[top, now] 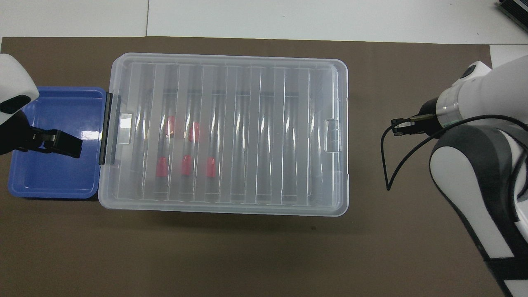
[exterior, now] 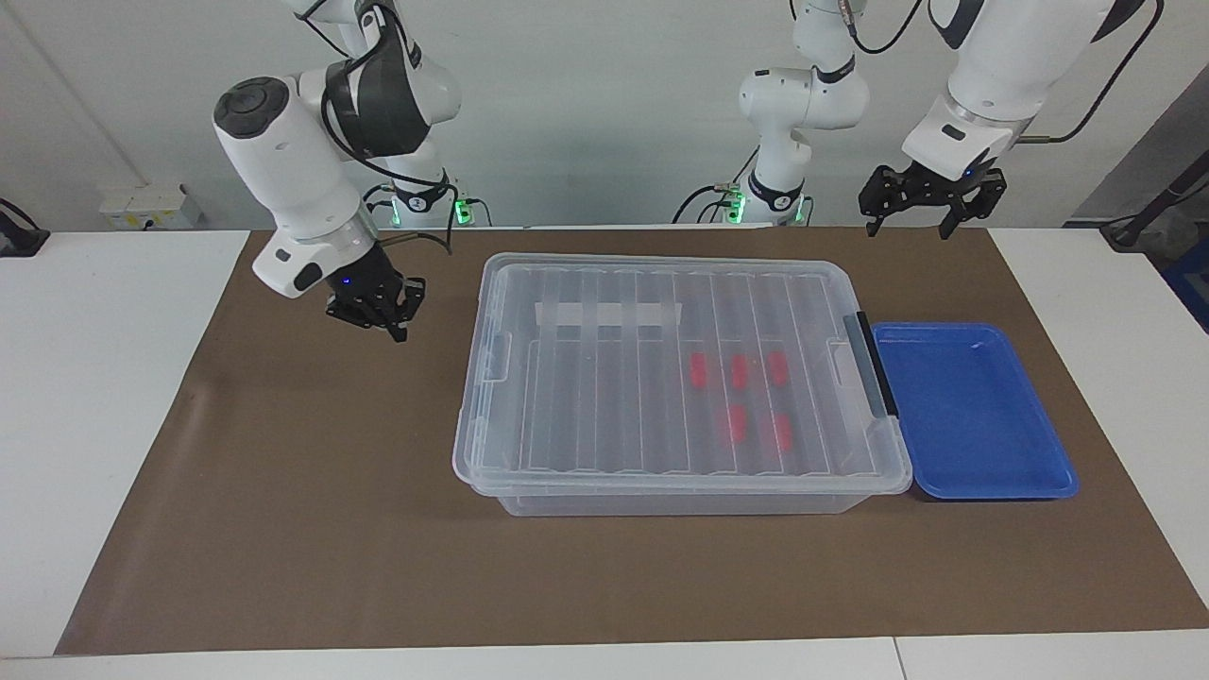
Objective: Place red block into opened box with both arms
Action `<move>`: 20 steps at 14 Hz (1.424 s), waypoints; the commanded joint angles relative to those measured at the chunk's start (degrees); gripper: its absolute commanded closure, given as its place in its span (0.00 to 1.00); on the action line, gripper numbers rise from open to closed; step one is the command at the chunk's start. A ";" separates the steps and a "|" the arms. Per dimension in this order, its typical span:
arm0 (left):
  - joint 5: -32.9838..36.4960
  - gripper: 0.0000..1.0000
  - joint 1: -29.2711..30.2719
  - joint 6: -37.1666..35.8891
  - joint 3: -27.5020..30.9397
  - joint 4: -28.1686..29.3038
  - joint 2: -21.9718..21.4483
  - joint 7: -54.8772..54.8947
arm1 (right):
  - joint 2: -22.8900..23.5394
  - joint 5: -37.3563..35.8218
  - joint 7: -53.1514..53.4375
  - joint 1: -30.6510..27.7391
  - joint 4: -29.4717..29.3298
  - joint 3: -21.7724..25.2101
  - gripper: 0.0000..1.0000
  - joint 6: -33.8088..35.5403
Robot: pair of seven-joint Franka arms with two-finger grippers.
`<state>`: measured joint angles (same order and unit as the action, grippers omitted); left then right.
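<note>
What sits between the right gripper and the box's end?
Nothing but bare brown mat. In the facing view the right gripper, fingers shut, hangs over the mat, apart from the lidded box. The overhead view shows the same gap.

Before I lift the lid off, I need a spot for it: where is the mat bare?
Bare mat runs between the box and the table's edge farthest from the robots, and at the right arm's end beside the box, under the raised right gripper. The left arm's end is crowded: the blue tray touches the box.
</note>
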<state>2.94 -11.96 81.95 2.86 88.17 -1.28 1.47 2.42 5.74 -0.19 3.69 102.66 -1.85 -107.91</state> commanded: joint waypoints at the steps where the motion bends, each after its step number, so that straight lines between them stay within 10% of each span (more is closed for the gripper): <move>1: -0.39 0.00 0.45 0.31 -0.22 0.87 -0.83 -0.68 | -2.06 -2.83 2.81 -1.84 0.97 -0.35 1.00 0.07; 2: -0.39 0.00 0.45 0.23 -0.22 0.87 -0.83 -0.68 | -1.98 -4.06 3.78 -2.36 0.18 -0.35 0.78 0.51; 3: -0.39 0.00 0.45 0.23 -0.22 0.87 -0.83 -0.68 | -1.98 -4.86 4.14 -2.54 -1.04 -0.44 0.17 1.38; 4: -0.48 0.00 0.45 0.23 -0.22 0.87 -0.83 -0.68 | -1.89 -4.95 4.32 -2.72 -2.45 -0.35 0.01 2.35; 12: -0.39 0.00 0.45 0.23 -0.14 0.87 -0.83 -0.68 | -1.63 -7.85 8.71 -3.77 -14.23 0.00 0.00 17.55; 20: -0.39 0.00 0.45 0.31 -0.22 0.87 -0.83 -0.68 | -5.85 -7.50 8.01 -4.74 -10.63 -0.09 0.00 20.37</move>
<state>2.94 -11.94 81.95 2.86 88.17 -1.28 1.47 -2.99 -1.35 7.44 -0.85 91.06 -1.64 -87.29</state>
